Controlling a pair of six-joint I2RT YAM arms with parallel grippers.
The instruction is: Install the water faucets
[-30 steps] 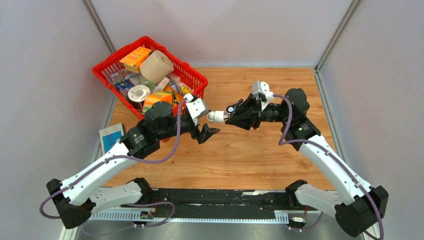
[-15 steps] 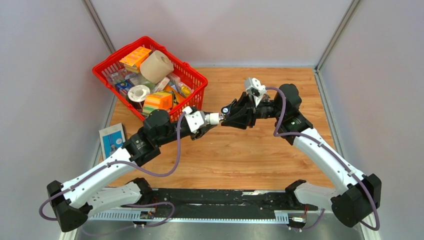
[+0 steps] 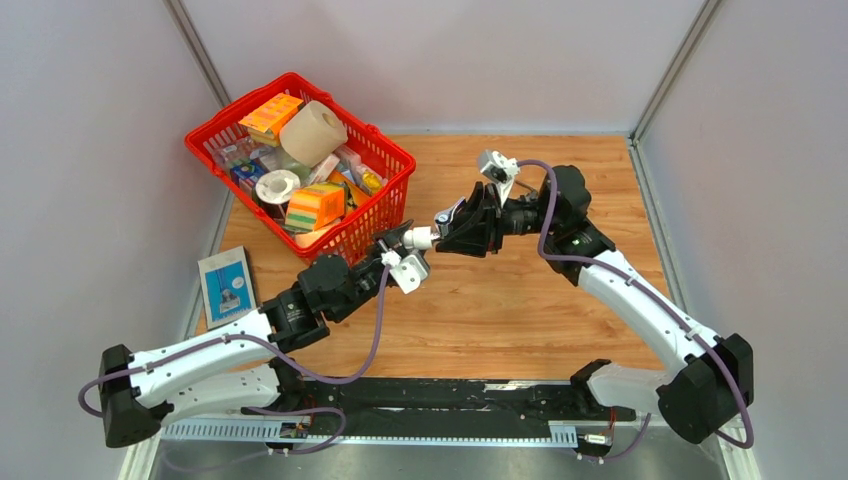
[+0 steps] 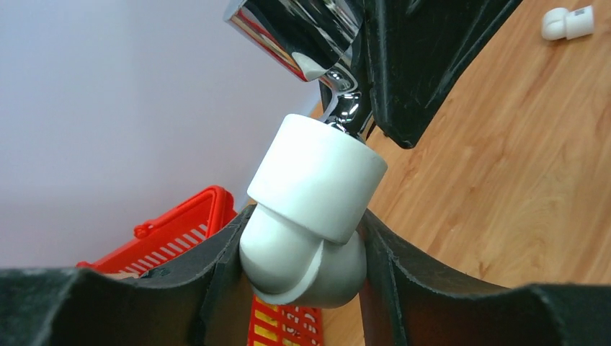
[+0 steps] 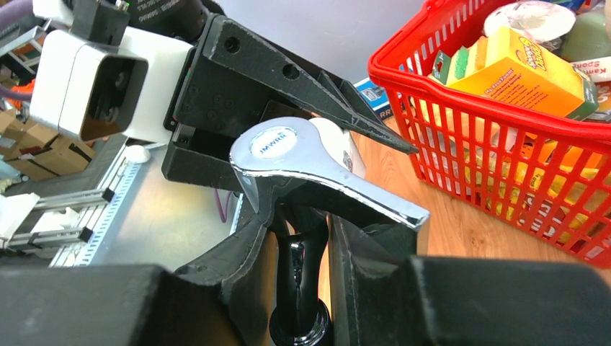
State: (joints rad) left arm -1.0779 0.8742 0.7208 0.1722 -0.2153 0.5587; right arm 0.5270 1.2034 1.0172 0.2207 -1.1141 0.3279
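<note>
The shiny silver water faucet [image 3: 447, 216] hangs above the wooden table, and my right gripper [image 3: 462, 225] is shut on it. Its chrome lever handle [image 5: 317, 162] lies across the top of my right gripper [image 5: 301, 231], with the body between the fingers. The faucet's end sits in a white elbow pipe fitting [image 3: 424, 237]. My left gripper [image 3: 418, 238] is shut on that fitting from the left. In the left wrist view the fitting [image 4: 317, 180] is pinched between the black fingers of my left gripper [image 4: 304, 216], with the faucet [image 4: 302, 29] above it.
A red basket [image 3: 370, 215] full of groceries stands at the back left, close behind the left gripper. A blue-and-white booklet [image 3: 225, 283] lies by the left wall. Another white fitting [image 4: 568, 23] lies loose on the wood. A black rail [image 3: 430, 395] runs along the near edge.
My left gripper, open beside the fitting a second ago, has turned and shut on it. The right gripper has carried the faucet a little left and back.
</note>
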